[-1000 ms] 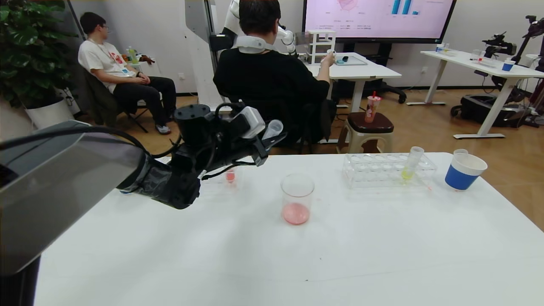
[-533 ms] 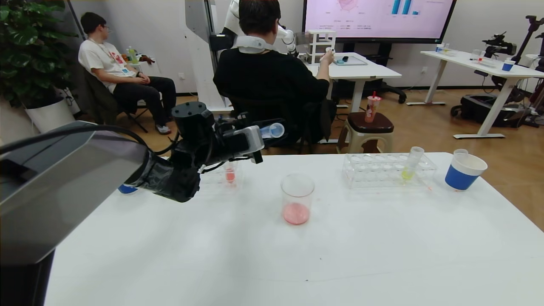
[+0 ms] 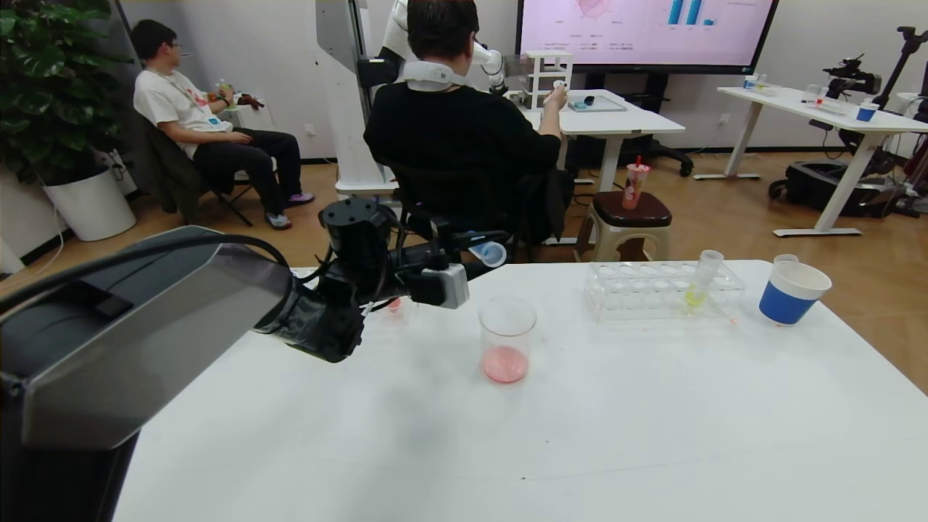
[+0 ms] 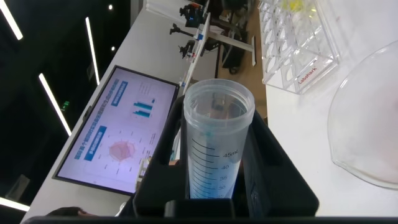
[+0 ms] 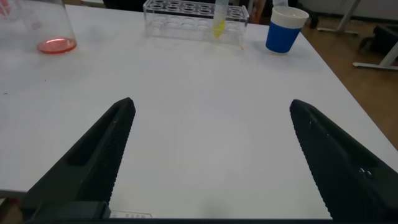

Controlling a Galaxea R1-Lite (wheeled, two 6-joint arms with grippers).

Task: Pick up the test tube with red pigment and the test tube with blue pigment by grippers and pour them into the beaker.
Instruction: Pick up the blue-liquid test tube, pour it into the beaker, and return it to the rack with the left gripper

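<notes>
Clear ribbed tube (image 4: pixel 214 146) clamped in left hand (image 3: pixel 475 254).

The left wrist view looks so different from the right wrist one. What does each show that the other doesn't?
Only the left wrist view shows the left gripper shut on a clear test tube holding blue liquid, plus a wall screen. Only the right wrist view shows the right gripper open over bare table, and a blue paper cup. Both show the beaker and clear rack.
</notes>
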